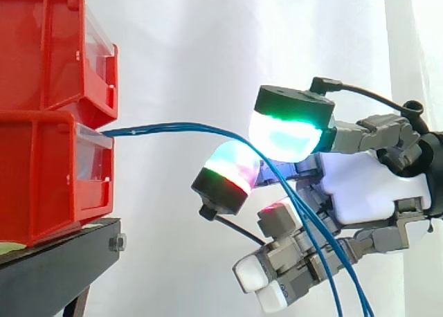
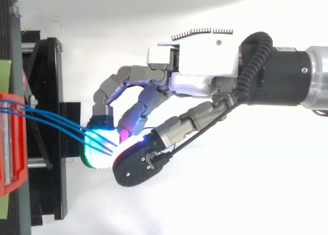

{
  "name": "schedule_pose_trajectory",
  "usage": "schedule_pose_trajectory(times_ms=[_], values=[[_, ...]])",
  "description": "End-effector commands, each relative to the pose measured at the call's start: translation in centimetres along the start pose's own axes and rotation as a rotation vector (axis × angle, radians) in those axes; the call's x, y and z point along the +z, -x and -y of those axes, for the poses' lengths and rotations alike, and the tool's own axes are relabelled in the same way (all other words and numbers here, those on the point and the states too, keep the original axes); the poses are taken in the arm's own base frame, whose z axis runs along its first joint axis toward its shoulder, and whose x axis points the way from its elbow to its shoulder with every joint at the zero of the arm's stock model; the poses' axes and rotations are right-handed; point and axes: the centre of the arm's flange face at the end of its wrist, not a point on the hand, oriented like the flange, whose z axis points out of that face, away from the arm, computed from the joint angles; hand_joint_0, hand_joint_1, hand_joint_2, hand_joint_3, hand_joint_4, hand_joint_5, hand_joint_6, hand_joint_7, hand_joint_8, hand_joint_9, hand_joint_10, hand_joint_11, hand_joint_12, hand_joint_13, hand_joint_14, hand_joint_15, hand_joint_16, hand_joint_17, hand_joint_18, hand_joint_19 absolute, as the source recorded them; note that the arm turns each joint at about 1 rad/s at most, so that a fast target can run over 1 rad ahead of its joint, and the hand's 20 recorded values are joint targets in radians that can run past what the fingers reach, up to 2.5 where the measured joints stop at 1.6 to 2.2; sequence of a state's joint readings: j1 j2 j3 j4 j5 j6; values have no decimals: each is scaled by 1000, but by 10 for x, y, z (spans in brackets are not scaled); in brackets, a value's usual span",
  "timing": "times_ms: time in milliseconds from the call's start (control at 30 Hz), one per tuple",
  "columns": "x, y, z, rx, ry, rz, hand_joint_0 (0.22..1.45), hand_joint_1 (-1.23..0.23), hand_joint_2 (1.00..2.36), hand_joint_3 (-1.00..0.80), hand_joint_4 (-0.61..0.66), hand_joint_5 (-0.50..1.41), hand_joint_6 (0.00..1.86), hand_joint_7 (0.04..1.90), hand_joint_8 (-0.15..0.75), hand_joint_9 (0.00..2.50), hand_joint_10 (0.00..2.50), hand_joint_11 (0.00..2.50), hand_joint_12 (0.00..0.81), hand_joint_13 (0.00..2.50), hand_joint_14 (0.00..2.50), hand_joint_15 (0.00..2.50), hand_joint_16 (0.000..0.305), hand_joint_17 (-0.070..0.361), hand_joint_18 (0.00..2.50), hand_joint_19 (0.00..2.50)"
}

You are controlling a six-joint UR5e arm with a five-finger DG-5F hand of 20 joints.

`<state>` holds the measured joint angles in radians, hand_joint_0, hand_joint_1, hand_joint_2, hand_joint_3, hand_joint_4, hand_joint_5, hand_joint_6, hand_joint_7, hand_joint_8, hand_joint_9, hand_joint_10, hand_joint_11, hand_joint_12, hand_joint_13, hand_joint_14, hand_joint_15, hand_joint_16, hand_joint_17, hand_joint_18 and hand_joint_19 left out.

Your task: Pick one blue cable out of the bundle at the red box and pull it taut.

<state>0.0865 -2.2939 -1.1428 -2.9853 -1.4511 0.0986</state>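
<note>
side view: two red bins stacked at far left, upper bin (image 1: 41, 54) on lower bin (image 1: 41, 178), both on a black stand (image 1: 55, 261), white curtain (image 1: 194, 40) behind. the blue cables (image 1: 180, 129) leave the front of the lower bin as a tight bundle and run about level to the right in a slight arc. they pass between two glowing fingertips (image 1: 291, 133), then drop steeply down-right across the lower part of the hand (image 1: 360, 185) and off the bottom edge. past the pads the bundle fans into separate strands.

hand comes in from the right, well clear of the bins, in mid-air at about the lower bin's height. the upper pad glows green and cyan. the lower one, just left of and below it, glows red, green and white. the two pads face each other, nearly touching, with the cables in the narrow gap, so the hand is clenched in a pinch on the blue cables. can't tell how many strands are actually clamped. the other fingers are curled under the palm with white tips, and the cables cross in front of them.

top view: hand (image 2: 205, 65) reaches left with curled fingers. blue cables (image 2: 51, 121) run as three strands from the red bin (image 2: 10, 142) at the left edge, over the black stand (image 2: 51, 91), and converge where a green pad meets a white one. a magenta glow sits just beside that spot.
</note>
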Motion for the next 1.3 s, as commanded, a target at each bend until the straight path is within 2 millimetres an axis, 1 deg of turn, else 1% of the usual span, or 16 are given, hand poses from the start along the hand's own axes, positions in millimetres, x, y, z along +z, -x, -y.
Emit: schedule_pose_trajectory(times_ms=[0, 100, 167, 233, 267, 300, 367, 400, 533, 567, 633, 667, 700, 867, 1067, 1267], values=[[0, 0, -1, -3, 1, 0, 715, -877, 1012, -342, -44, -165, 937, 827, 342, 995, 7, 929, 366, 781, 12, 356, 51, 115, 621, 286], [0, 0, -1, -6, 1, 0, 767, -900, 1000, -500, -78, -171, 939, 787, 332, 980, 8, 933, 361, 783, 12, 349, 50, 112, 637, 256], [0, 3, -1, -18, 1, 4, 750, -924, 1000, -500, -65, -170, 934, 727, 314, 977, 7, 930, 354, 783, 12, 340, 49, 110, 649, 246], [0, 5, -1, -44, 1, 7, 729, -940, 1000, -500, -36, -170, 929, 741, 309, 979, 8, 925, 352, 784, 12, 345, 49, 110, 651, 245], [-1, 6, -1, -47, 1, 8, 699, -954, 1000, -500, -10, -168, 928, 751, 307, 981, 7, 923, 348, 784, 12, 349, 49, 109, 650, 253], [-1, 6, -1, -47, 1, 8, 622, -967, 1000, -500, 1, -167, 928, 757, 304, 985, 6, 927, 348, 786, 12, 354, 49, 110, 649, 259], [-1, 8, -1, -54, 1, 11, 562, -962, 1000, -500, 13, -166, 929, 748, 311, 998, 7, 927, 352, 790, 12, 358, 50, 113, 656, 270], [0, 9, 0, -56, 0, 11, 506, -941, 1000, -500, 26, -163, 930, 734, 324, 1015, 5, 922, 366, 798, 12, 359, 53, 120, 662, 274], [-1, 11, -1, -67, 1, 14, 438, -797, 1000, -500, 44, -145, 918, 743, 362, 1058, 4, 917, 398, 820, 11, 365, 59, 134, 679, 285], [-1, 12, 0, -72, 0, 16, 461, -672, 1000, -500, 32, -143, 912, 775, 353, 1068, 4, 908, 396, 818, 11, 376, 58, 130, 653, 313], [-1, 13, -2, -78, 3, 17, 499, -619, 1000, -500, 20, -143, 907, 806, 342, 1064, 6, 909, 384, 806, 12, 374, 55, 124, 627, 326], [-1, 13, -2, -78, 3, 17, 548, -586, 1000, -500, 7, -144, 905, 830, 336, 1070, 8, 905, 368, 793, 14, 378, 52, 117, 602, 347], [-1, 13, -1, -81, 1, 17, 587, -617, 1000, -500, -2, -144, 907, 857, 334, 1064, 9, 912, 364, 793, 13, 385, 50, 113, 591, 354], [-1, 17, -2, -97, 1, 22, 619, -743, 1011, -319, 14, -150, 926, 879, 347, 1049, 10, 957, 365, 796, 12, 379, 50, 113, 598, 340], [-2, 22, -2, -149, 2, 26, 671, -825, 1015, -258, -41, -158, 948, 883, 350, 1033, 8, 980, 362, 809, 12, 376, 50, 113, 635, 318], [-2, 25, -2, -169, 2, 29, 773, -854, 1010, -354, -139, -177, 974, 936, 344, 1025, 6, 997, 355, 821, 12, 368, 49, 111, 666, 308]])
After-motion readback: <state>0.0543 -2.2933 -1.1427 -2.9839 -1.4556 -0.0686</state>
